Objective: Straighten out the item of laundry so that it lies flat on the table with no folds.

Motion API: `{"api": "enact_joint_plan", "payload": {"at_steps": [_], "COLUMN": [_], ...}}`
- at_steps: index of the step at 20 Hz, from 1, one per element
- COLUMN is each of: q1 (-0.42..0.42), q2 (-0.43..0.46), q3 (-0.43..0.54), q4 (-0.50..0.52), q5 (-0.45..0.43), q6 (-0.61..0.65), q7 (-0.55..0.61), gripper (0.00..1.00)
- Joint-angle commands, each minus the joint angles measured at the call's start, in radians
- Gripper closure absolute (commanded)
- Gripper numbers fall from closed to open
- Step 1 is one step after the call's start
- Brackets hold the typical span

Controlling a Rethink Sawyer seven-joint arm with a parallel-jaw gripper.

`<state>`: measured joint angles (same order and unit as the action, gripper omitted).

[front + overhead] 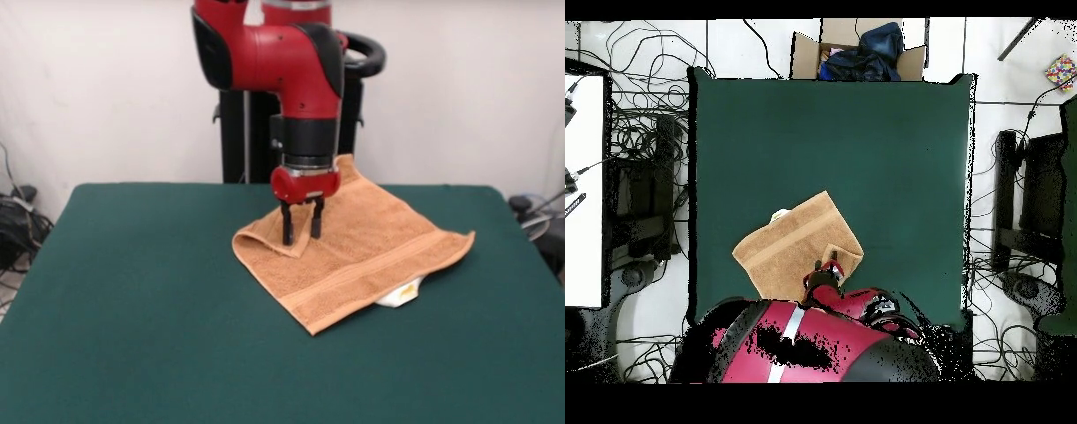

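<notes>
The orange-tan towel, the item of laundry, lies diagonally on the green table near its far edge. Its left corner is folded over onto itself, and a white label pokes out under its right edge. My gripper points straight down over that folded corner. It is open, with the fingertips at the cloth and the flap between them. From overhead the towel sits just in front of the arm, the gripper at its folded corner, the label at the opposite side.
The towel covers only a small part of the table. A cardboard box with dark cloth stands beyond the table's edge opposite the robot. Cables lie on the floor on both sides.
</notes>
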<state>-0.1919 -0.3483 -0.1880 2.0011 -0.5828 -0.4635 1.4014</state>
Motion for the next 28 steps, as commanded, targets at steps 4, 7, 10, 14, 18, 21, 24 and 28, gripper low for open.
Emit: {"api": "enact_joint_plan", "payload": {"at_steps": [4, 7, 10, 14, 18, 21, 24, 28], "q1": [-0.015, 0.0, 0.033, 0.167, 0.257, 0.284, 0.303, 0.308], "q2": [0.067, 0.079, 0.062, 0.046, 0.078, 0.091, 0.1, 0.118], "q3": [0.044, 0.031, 0.009, -0.11, -0.188, -0.207, -0.22, -0.215], "q4": [-0.122, -0.132, -0.127, -0.111, -0.11, -0.12, -0.13, -0.151], "q5": [0.014, 0.027, 0.048, 0.13, 0.181, 0.189, 0.192, 0.188], "q6": [0.205, 0.224, 0.263, 0.302, 0.318, 0.359, 0.393, 0.419], "q7": [0.101, 0.093, 0.084, 0.092, 0.112, 0.115, 0.123, 0.137], "gripper": [0.0, 0.0, 0.0, 0.0, 0.0, 0.0, 0.0, 0.0]}}
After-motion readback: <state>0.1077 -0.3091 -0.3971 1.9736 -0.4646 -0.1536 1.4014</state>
